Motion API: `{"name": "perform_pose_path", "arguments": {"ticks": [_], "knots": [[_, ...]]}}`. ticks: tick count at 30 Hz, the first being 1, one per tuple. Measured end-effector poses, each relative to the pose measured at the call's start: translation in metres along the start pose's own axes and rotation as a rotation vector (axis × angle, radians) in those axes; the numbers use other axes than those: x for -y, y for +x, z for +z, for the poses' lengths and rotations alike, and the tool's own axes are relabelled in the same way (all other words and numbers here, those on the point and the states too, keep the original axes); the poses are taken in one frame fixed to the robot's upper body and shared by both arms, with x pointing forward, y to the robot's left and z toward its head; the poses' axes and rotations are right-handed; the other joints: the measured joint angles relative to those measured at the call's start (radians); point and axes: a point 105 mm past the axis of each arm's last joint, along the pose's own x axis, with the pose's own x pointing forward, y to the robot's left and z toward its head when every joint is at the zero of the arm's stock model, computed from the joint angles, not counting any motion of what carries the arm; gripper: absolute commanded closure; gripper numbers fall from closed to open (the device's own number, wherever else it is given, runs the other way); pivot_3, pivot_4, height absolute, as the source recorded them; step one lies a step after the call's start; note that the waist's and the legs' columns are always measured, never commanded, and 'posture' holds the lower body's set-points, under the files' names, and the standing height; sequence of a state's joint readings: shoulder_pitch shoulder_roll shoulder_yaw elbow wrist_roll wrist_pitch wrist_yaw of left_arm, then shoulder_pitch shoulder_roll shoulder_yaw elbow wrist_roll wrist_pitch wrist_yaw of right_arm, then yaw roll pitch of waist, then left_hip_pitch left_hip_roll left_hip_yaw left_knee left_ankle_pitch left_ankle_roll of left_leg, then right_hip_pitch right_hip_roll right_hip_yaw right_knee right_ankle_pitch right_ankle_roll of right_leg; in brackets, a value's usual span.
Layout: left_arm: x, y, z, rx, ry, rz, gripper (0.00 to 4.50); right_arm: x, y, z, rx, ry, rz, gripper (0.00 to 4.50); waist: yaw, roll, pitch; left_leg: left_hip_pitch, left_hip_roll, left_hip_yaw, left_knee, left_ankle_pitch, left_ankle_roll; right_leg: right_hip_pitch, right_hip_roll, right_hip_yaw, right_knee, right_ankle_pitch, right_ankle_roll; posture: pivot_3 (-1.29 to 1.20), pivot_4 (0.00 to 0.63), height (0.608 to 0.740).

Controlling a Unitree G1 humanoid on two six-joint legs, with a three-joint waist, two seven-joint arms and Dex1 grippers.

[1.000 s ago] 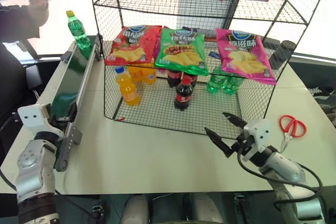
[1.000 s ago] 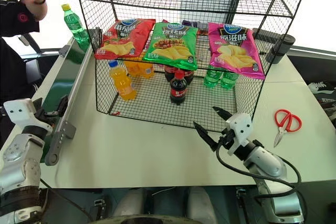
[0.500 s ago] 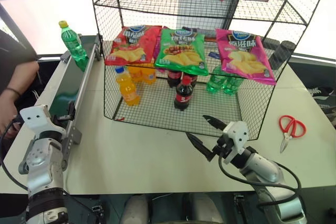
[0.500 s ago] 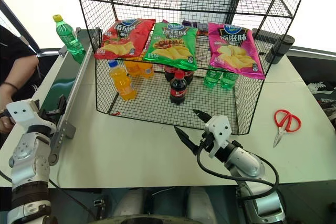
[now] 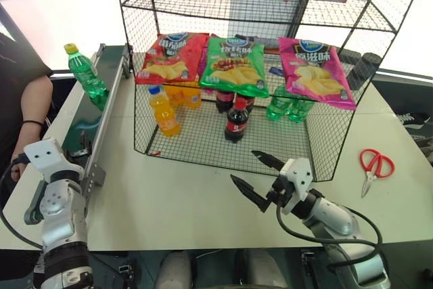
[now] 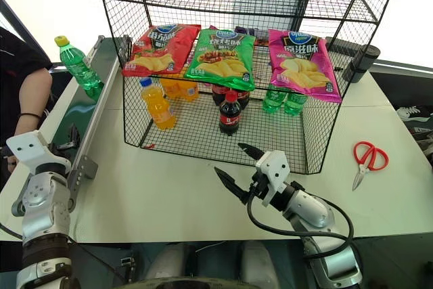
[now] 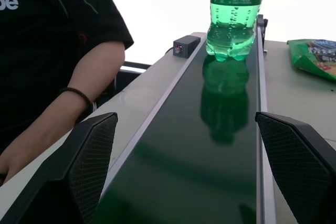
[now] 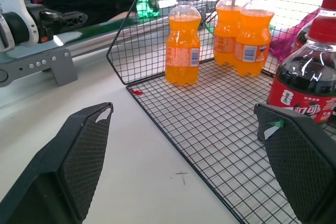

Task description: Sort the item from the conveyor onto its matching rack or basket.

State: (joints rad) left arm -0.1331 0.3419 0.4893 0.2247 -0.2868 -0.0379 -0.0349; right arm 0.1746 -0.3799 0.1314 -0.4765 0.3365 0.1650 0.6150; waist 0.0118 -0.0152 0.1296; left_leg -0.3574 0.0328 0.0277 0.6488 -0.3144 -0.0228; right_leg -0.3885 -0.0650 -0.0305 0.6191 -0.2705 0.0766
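From the head camera, you can see the green Sprite bottle (image 5: 84,74) standing straight up on the dark green conveyor belt (image 5: 86,121), out toward the far end, beside the black wire rack (image 5: 243,72). Your left claw (image 6: 71,143) sits at the near end of the same belt, so the bottle lies straight ahead of it along the belt. The two are well apart. Your right claw (image 5: 255,176) hangs over the white desk (image 5: 176,201) in front of the rack, with its fingers spread wide and nothing in them. It is much farther from the bottle, so the left arm looks like the one to use. A person's arm (image 5: 32,103) rests just beside the belt.

In the left wrist view, you look right down the belt at the bottle. The left claw's two fingers are wide apart, one on each side of the belt, and hold nothing. The bottle's long side goes up and down.

In the right wrist view, you see orange drink bottles (image 8: 182,38) and a cola bottle (image 8: 303,77) on the rack's bottom shelf.
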Motion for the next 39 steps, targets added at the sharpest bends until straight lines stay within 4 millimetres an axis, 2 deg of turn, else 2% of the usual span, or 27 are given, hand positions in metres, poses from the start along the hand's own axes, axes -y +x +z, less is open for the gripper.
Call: {"name": "perform_pose_path", "arguments": {"ticks": [31, 34, 36, 39], "knots": [[0.0074, 0.0031, 0.0065, 0.033, -0.011, -0.023, 0.00, -0.0034, 0.0052, 0.0029, 0.024, 0.036, 0.016, 0.02, 0.000, 0.000, 0.000, 0.000, 0.000, 0.000, 0.000, 0.000, 0.000, 0.000, -0.001, 0.000, 0.000, 0.000, 0.000, 0.00, 0.150, 0.740], [0.0070, 0.0030, 0.0064, 0.033, -0.013, -0.021, 0.86, -0.0032, 0.0052, 0.0022, 0.019, 0.039, 0.014, 0.00, 0.000, 0.000, 0.000, 0.000, 0.000, 0.000, 0.000, 0.000, 0.000, 0.000, -0.001, 0.000, 0.000, 0.000, 0.000, 0.00, 0.150, 0.740], [0.0065, 0.0022, 0.0059, 0.033, -0.013, -0.018, 1.66, -0.0032, 0.0052, 0.0015, 0.015, 0.043, 0.013, 0.00, 0.002, 0.000, 0.000, 0.000, 0.000, 0.000, 0.000, 0.000, 0.000, 0.000, -0.001, 0.000, 0.000, 0.000, 0.000, 0.00, 0.150, 0.740], [0.0057, 0.0015, 0.0057, 0.033, -0.011, -0.014, 1.74, -0.0031, 0.0052, 0.0012, 0.014, 0.044, 0.012, 0.00, 0.001, -0.001, 0.000, 0.000, 0.000, 0.000, 0.000, 0.000, 0.000, 0.000, -0.002, 0.000, 0.000, 0.000, 0.000, 0.00, 0.150, 0.740]]}}
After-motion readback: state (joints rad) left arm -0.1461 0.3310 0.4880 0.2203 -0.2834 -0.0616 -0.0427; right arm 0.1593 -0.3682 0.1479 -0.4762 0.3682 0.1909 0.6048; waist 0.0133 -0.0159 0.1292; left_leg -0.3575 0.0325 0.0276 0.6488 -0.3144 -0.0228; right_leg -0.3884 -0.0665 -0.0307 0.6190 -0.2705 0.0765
